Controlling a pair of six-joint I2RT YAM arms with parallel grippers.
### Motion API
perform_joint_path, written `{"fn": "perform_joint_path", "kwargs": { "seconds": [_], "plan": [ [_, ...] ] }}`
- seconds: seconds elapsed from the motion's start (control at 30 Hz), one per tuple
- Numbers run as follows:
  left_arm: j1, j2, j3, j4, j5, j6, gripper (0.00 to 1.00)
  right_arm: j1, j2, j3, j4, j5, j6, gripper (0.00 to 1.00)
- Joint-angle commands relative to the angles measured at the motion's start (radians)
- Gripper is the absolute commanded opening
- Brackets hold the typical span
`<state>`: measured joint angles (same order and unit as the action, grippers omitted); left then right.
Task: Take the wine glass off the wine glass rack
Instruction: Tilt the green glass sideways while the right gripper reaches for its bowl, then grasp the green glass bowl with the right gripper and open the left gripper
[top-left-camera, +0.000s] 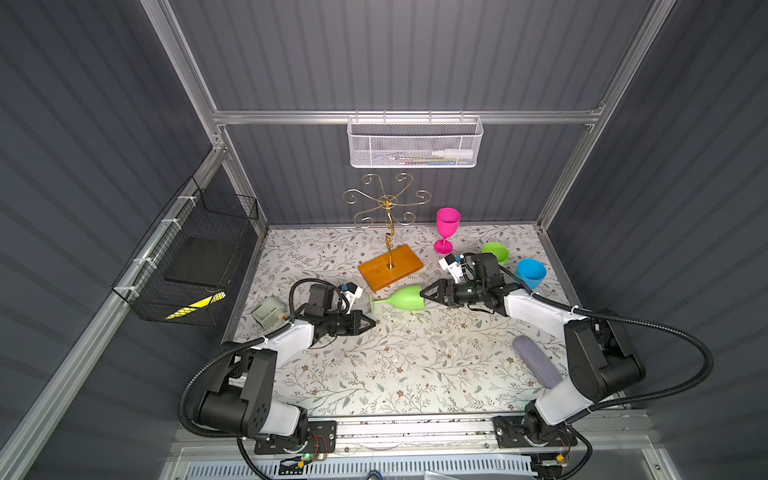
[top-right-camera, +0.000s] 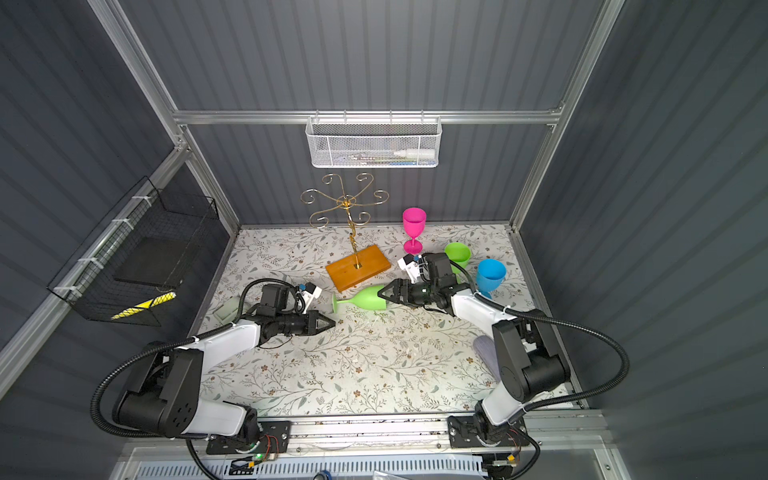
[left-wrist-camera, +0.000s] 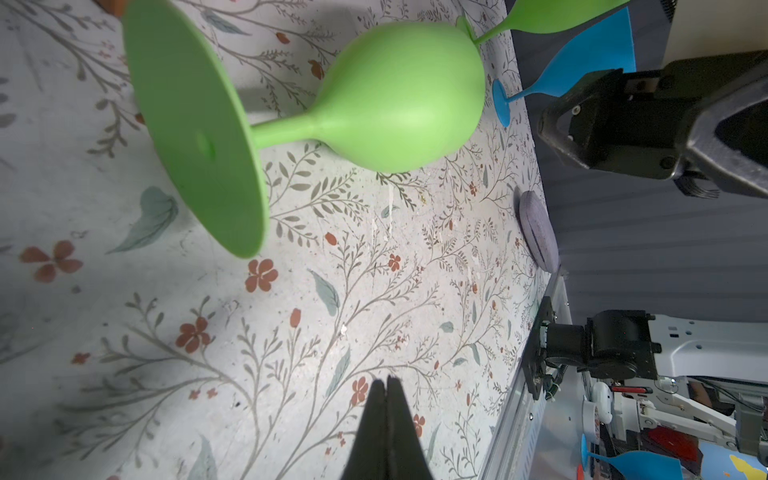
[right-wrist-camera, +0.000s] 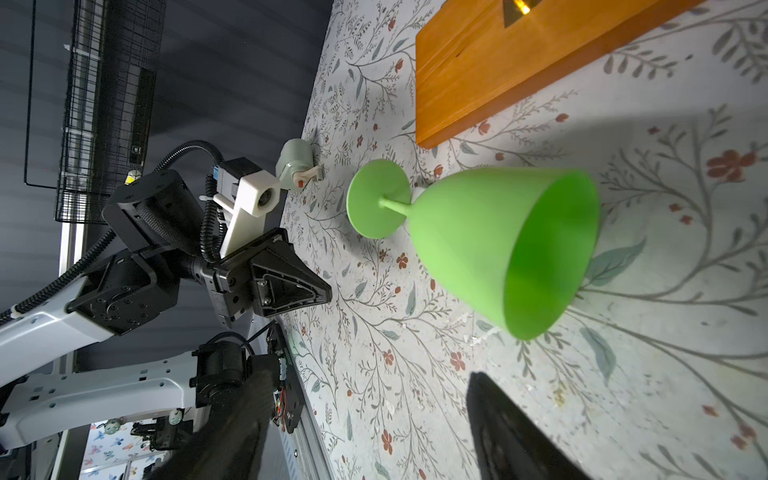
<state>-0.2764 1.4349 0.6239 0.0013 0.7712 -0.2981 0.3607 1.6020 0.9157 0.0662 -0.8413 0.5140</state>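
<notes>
The wine glass rack (top-left-camera: 386, 203) stands at the back of the table on its orange-brown base (top-left-camera: 390, 268); no glass hangs on its gold scroll arms. A green wine glass (top-left-camera: 399, 300) lies on its side in front of the base, foot to the left and mouth to the right, apart from the rack. My left gripper (top-left-camera: 372, 322) is shut and empty, just below the glass's foot (left-wrist-camera: 195, 137). My right gripper (top-left-camera: 424, 293) is open at the bowl's mouth. In the right wrist view the glass (right-wrist-camera: 498, 245) lies beyond the fingertips, not between them.
A pink wine glass (top-left-camera: 446, 230) stands upright right of the rack. A second green glass (top-left-camera: 496, 251) and a blue one (top-left-camera: 531, 272) stand behind my right arm. A purple-grey roll (top-left-camera: 536, 365) lies at right, a small grey device (top-left-camera: 268, 313) at left.
</notes>
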Motion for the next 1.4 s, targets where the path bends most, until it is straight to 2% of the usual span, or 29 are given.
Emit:
{"fn": "perform_joint_path", "kwargs": {
  "seconds": [0.0,0.2,0.3,0.37,0.6,0.77,1.0,1.37],
  "plan": [
    [-0.006,0.017,0.027,-0.014,0.004,0.026,0.04,0.007,0.026,0.006,0.040,0.060,-0.009,0.76],
    [-0.006,-0.007,0.032,-0.013,-0.030,0.021,0.07,0.009,0.062,0.022,0.100,0.160,0.009,0.77],
    [-0.006,-0.046,0.029,-0.019,-0.128,0.019,0.18,0.012,0.099,0.048,0.132,0.198,0.010,0.77],
    [-0.006,-0.077,0.031,-0.025,-0.224,0.014,0.32,0.013,0.122,0.069,0.157,0.218,0.008,0.77],
    [-0.006,-0.163,0.020,0.082,-0.491,-0.017,0.55,0.014,0.215,0.171,0.211,0.227,0.013,0.77],
    [-0.006,-0.107,0.071,0.103,-0.497,-0.018,0.56,0.014,0.272,0.224,0.201,0.218,0.016,0.76],
    [-0.006,-0.058,0.073,0.169,-0.500,-0.059,0.57,0.028,0.289,0.203,0.188,0.209,0.015,0.76],
    [-0.006,-0.073,0.059,0.148,-0.562,-0.061,0.58,0.079,0.327,0.198,0.204,0.186,0.049,0.74]
  ]
}}
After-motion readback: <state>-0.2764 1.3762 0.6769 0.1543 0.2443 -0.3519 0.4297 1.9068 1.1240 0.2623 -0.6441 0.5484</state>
